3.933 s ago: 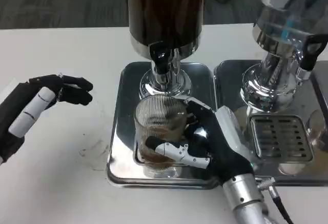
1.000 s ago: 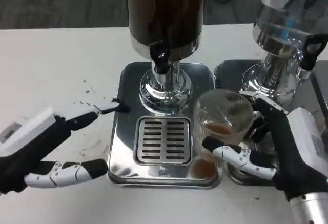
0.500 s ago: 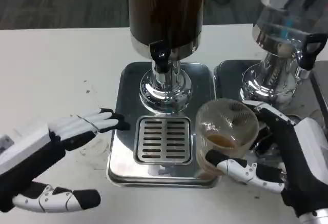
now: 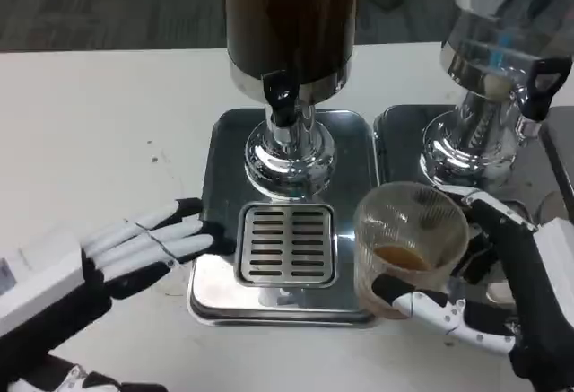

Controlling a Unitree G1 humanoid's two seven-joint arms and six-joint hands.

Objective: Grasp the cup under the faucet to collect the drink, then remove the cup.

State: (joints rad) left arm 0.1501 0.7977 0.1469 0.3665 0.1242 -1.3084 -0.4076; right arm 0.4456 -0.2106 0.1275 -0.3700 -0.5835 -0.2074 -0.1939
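Cup (image 4: pixel 411 238): we see a clear ribbed glass with a little brown drink at its bottom; it is to the right of the dark dispenser's tray, over the seam between the two trays, well off the grille and away from the faucet.

Right hand (image 4: pixel 502 298): we find it wrapped around the cup from the right; a white and black finger crosses the front of the glass near its base while the black upper fingers curl behind the far side; the cup is held.

Cup against hand: the glass lies to the left of the palm, its open mouth above the fingers; its base hangs above the tray.

Left hand (image 4: pixel 99 266): we see it flat and spread with nothing in it, fingers stretched to the right; the black fingertips reach the left rim of the drip tray (image 4: pixel 208 271).

Faucet (image 4: pixel 279 98): a black tap under the dark dispenser (image 4: pixel 289 15), directly above the slotted grille (image 4: pixel 285 244); the grille is bare.

Second dispenser (image 4: pixel 502 60): a clear one on its own tray, behind the right hand.

Table (image 4: pixel 90 132): white, with small brown specks near the left hand.
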